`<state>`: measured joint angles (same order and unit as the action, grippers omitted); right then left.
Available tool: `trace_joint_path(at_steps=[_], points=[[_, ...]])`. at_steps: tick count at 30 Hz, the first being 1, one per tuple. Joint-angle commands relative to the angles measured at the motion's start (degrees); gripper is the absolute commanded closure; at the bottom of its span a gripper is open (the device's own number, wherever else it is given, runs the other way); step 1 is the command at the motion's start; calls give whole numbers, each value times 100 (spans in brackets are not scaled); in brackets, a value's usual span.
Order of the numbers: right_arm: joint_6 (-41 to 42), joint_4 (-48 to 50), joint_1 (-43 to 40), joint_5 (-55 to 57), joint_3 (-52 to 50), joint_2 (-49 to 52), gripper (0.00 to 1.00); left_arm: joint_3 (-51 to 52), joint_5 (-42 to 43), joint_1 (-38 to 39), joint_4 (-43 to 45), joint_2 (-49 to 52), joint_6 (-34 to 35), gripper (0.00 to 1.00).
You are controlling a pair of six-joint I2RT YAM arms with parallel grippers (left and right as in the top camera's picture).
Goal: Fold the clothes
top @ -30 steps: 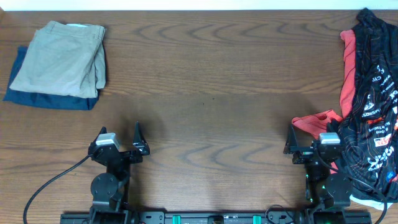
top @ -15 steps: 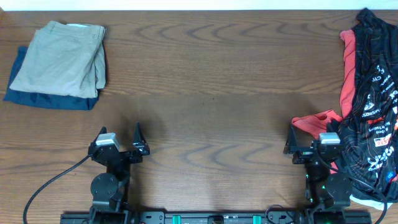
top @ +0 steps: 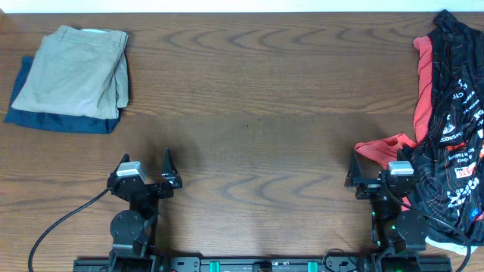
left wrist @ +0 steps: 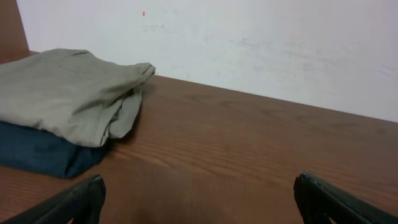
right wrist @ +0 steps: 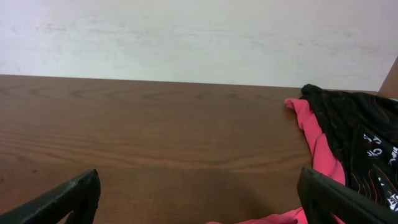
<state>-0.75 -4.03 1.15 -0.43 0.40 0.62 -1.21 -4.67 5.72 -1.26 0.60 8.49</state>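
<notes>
the wooden table [top: 257, 113] is mostly bare in the middle. the black jersey [top: 450, 128] lies crumpled along the far right edge, red lining showing, bunched up against the right arm's base. at the far left corner sits a folded khaki garment [top: 72, 72] on top of a dark blue one [top: 57, 121]. the left gripper [left wrist: 199, 190] and the right gripper [right wrist: 199, 190] are both held well above the table with fingers spread wide, holding nothing. my worry: a pinch into that heap could catch several layers at once, or the cloth could snag on the right arm or slip off the edge when dragged
</notes>
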Motion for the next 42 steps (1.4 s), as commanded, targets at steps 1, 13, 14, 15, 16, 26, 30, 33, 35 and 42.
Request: trace_joint_path(at_steps=[1,13,14,15,16,26,30,33,35,42], points=[[-105,-22,76,-22,-9,-31,1,98,-50,-28,-238,-48,-96,2],[-105,-22,76,-22,-9,-31,1,98,-50,-28,-238,-39,-96,2],[-105,-22,74,-22,-9,-26,1,98,-50,-28,-238,-39,-96,2],[-105,-24,74,-22,-9,-26,1,98,-52,-28,-238,-39,-96,2],[-105,-22,74,-22,-9,-24,1,98,-50,-28,-238,-39,-96,2],[-105,-22,74,-22,-9,-24,1,98,-50,-28,-238,-39,-94,2],[-105,-24,74,-22,-9,-24,1,98,-52,-28,-238,-39,-96,2],[-105,-22,74,-22,-9,-24,1,98,-50,-28,-238,-39,-96,2],[-83,-24,76,-48,-9,-24,1,98,-50,-28,-238,-39,-96,2],[564,0,74,-120,-7,-24,1,92,-48,-28,-238,-37,-7,2]])
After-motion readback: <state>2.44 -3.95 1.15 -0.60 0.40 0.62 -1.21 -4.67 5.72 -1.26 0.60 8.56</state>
